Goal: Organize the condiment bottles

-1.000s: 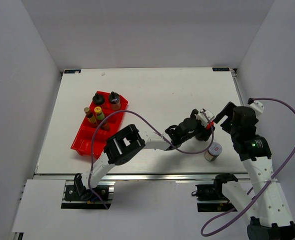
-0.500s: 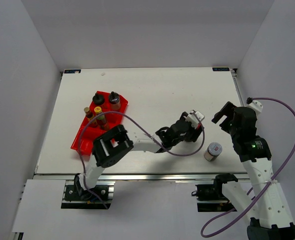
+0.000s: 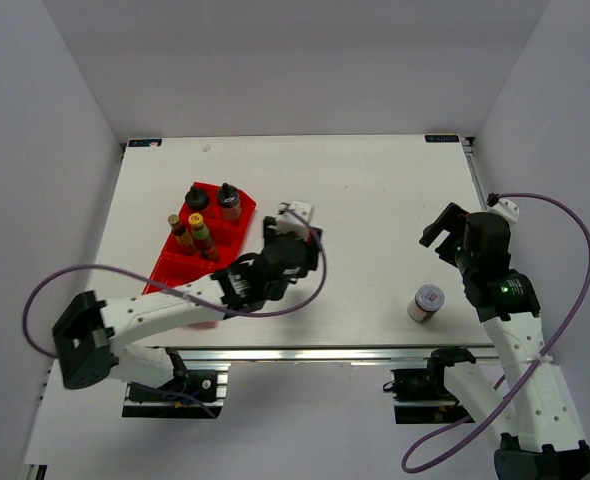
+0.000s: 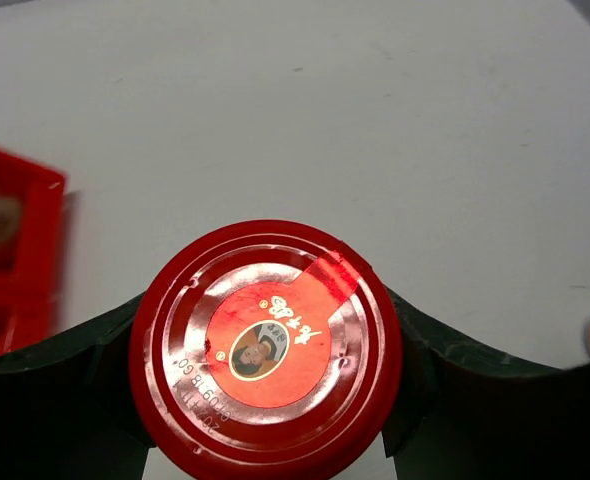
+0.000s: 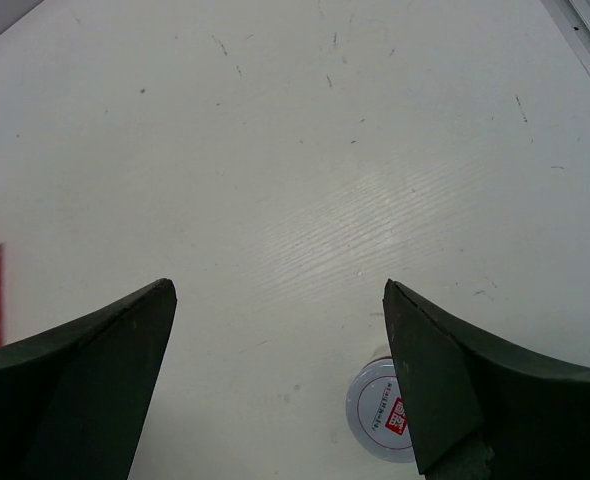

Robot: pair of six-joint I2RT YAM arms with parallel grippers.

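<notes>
Left arm (image 3: 165, 308) raised and extended diagonally toward the table's middle, elbow out at far left. Left claw (image 3: 297, 235) clamped on a red-capped jar (image 4: 265, 350). Right arm (image 3: 505, 300) raised, wrist pitched forward. Right claw (image 3: 441, 228) spread wide, empty.

The top external camera sits above and behind the arm bases, looking down over the whole desk (image 3: 375, 190), near edge at the bottom. The left wrist camera looks obliquely down past the left end effector (image 4: 265, 360) at very close range onto the red-capped jar (image 4: 265, 345), the red tray (image 4: 15, 260) blurred at its left margin. The right wrist camera looks down past the right end effector (image 5: 278, 285) from higher, sharing with the overhead view the white-lidded jar (image 5: 380, 412) toward the desk's near right corner.
</notes>
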